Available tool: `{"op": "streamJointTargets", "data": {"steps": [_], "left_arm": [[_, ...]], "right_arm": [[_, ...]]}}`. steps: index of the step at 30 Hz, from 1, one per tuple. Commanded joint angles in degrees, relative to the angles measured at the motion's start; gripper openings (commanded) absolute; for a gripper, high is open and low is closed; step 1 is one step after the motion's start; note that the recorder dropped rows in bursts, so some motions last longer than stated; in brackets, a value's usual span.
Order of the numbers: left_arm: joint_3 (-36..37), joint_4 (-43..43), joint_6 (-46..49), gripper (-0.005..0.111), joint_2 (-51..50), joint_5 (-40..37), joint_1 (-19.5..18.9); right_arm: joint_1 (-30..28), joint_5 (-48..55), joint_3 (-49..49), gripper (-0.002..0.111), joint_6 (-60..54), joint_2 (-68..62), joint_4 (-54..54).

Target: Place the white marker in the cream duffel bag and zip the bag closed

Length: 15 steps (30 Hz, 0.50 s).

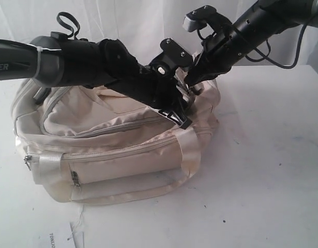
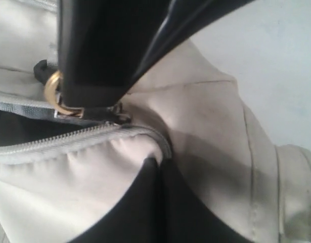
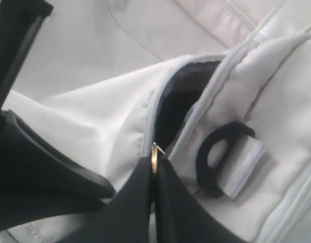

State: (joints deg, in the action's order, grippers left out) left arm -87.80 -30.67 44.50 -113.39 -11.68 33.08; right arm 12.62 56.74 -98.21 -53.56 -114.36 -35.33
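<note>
Right end effector [image 3: 154, 164] pinches ring pull [image 3: 154, 152] to draw zip; left end effector [image 2: 158, 164] clamps bag [image 2: 211, 126] fabric, bracing it. Marker unseen.

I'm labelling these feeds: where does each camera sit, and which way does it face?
Exterior: off the arms, facing the cream duffel bag on the white table; both arms meet over it.
Left wrist: close over the zipper; left hand pinches the bag.
Right wrist: close over the open zipper; right hand grips the ring pull.
Shared: both wrist views show the ring pull.
</note>
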Motion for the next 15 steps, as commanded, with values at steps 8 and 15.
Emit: {"op": "streamJointTargets", "data": {"steps": [8,15], "left_arm": [[1.03,2.47,1.69,0.000,0.30,-5.59,1.15],[1.03,3.01,1.57,0.000,0.42,-7.73,0.77]], "right_arm": [[-0.06,-8.49,-0.43,0.000,-18.52,-1.81,-11.66],[-0.16,-12.86,-0.43,0.000,-25.30,-1.81,-12.79]]}}
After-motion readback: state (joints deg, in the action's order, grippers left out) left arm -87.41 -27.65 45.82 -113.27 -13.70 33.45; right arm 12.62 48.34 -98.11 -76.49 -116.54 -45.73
